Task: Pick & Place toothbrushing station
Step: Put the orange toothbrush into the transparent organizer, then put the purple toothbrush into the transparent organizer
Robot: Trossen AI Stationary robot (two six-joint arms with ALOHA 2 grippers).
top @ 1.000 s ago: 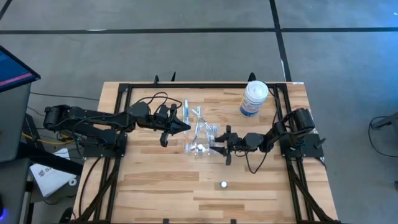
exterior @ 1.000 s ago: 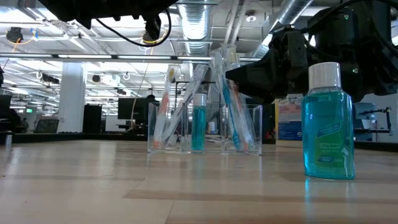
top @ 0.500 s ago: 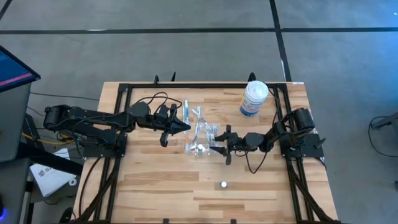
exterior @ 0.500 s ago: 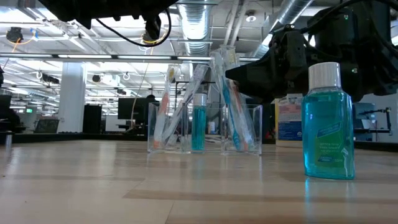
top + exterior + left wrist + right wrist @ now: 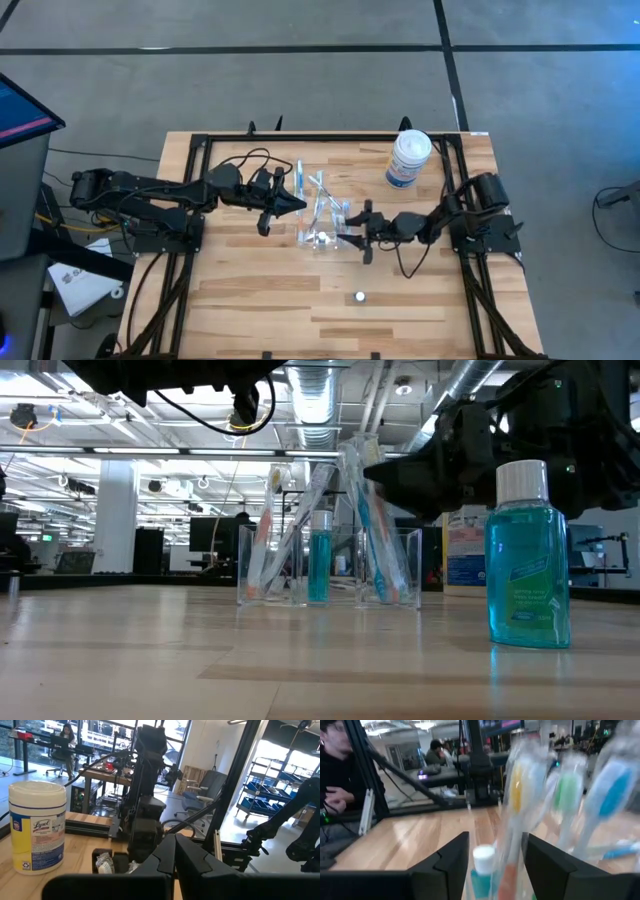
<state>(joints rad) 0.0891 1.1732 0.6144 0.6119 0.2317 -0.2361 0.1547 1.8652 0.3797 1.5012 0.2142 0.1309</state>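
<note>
at table centre: clear plastic compartment holder (image 5: 323,228) standing on the light wooden table (image 5: 250,300).
holder contents: thin wrapped toothbrushes with white, blue, green and orange parts (image 5: 375,540), leaning upright at angles; small clear tube with blue liquid and a white cap (image 5: 319,555) upright in the middle compartment.
right gripper (image 5: 353,237): just beside the holder's right side, at holder height; jaws apart, one finger (image 5: 449,862) to each side of the nearest toothbrushes; whether the fingers touch them cannot be told.
left gripper (image 5: 292,205): raised above the table, just left of the holder; jaws together, nothing between them.
back right of table: large white tub with a blue label (image 5: 409,160), upright, well apart from the holder.
front of table: small bottle of blue-green liquid with a white cap (image 5: 528,555), upright, apart from the holder.
</note>
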